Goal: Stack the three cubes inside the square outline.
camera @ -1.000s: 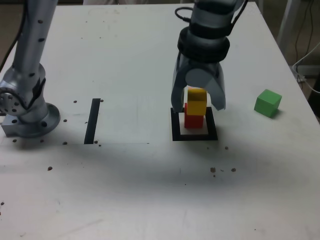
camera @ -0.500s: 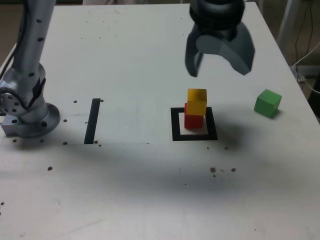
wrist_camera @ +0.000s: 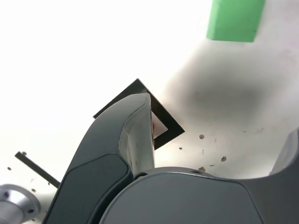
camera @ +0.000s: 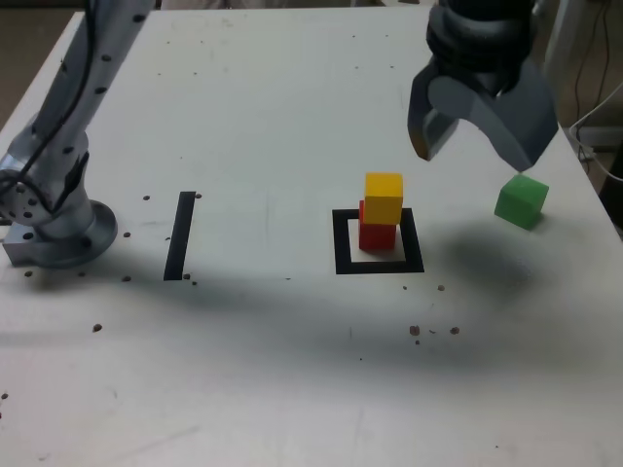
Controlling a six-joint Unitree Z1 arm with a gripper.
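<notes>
The yellow cube [camera: 384,197] sits on the red cube [camera: 377,233], slightly offset, inside the square outline [camera: 341,243]. Alone on the table at the exterior view's right is the green cube [camera: 521,201]. My gripper [camera: 477,156] hangs open and empty above the table, between the stack and the green cube, touching neither. In the wrist view the green cube [wrist_camera: 236,18] lies ahead of the jaws. One finger [wrist_camera: 135,135] covers most of the square outline [wrist_camera: 169,125], leaving only a sliver of red.
A straight black strip [camera: 180,235] lies on the white table at the exterior view's left, near the arm's round base [camera: 54,229]. Small dark specks dot the tabletop. Cables hang past the table's right edge [camera: 594,117].
The gripper rose away from the yellow cube on the red one and moved toward the exterior view's right, nearer the green cube. The stack stayed put.
</notes>
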